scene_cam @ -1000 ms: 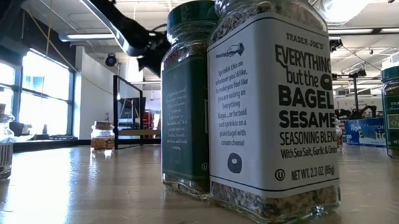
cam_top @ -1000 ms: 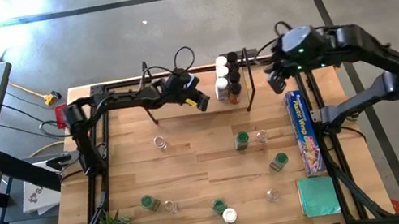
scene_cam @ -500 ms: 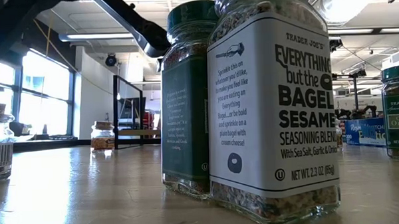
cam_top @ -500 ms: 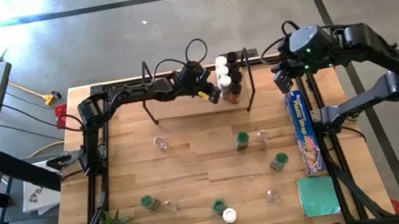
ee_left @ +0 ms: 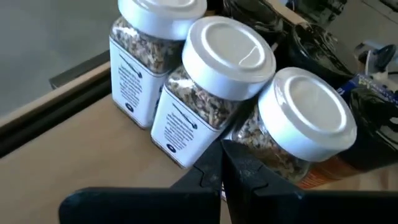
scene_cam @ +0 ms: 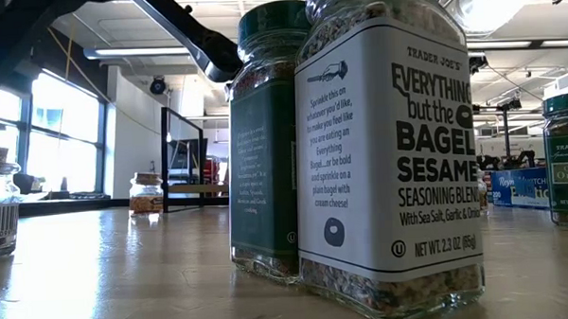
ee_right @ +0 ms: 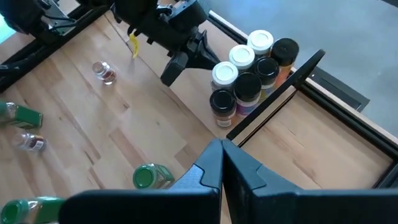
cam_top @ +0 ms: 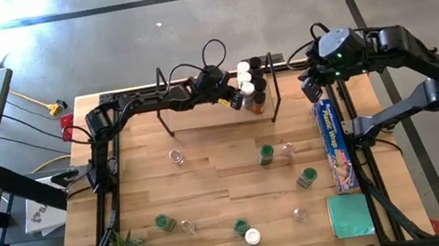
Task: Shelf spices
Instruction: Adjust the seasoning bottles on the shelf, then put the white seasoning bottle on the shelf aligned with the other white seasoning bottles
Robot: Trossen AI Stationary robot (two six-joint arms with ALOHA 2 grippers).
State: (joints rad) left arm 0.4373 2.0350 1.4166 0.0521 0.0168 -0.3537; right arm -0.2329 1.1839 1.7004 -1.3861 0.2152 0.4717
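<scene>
1. The left gripper [cam_top: 235,100] is shown at the upper centre of the high view, over the shelf [cam_top: 192,119], its fingers pressed together and holding nothing; the tips lie just beside the nearest white-lidded jar [ee_left: 297,127].
2. The step in hand is judged to be nudging that jar into line with the shelved group [cam_top: 251,87]. It is best done with a slow, level push low on the jar, so that the jar is not tipped and its neighbours are not knocked over.
3. The left arm is stretched across the shelf from the left edge of the frame, with its wrist tilted down toward the jars.
4. The right gripper [cam_top: 307,87] is held at the upper right, beside the shelf's end, pressed together and empty.
5. Loose spices [cam_top: 266,153] are seen scattered over the lower table, not yet shelved.
</scene>
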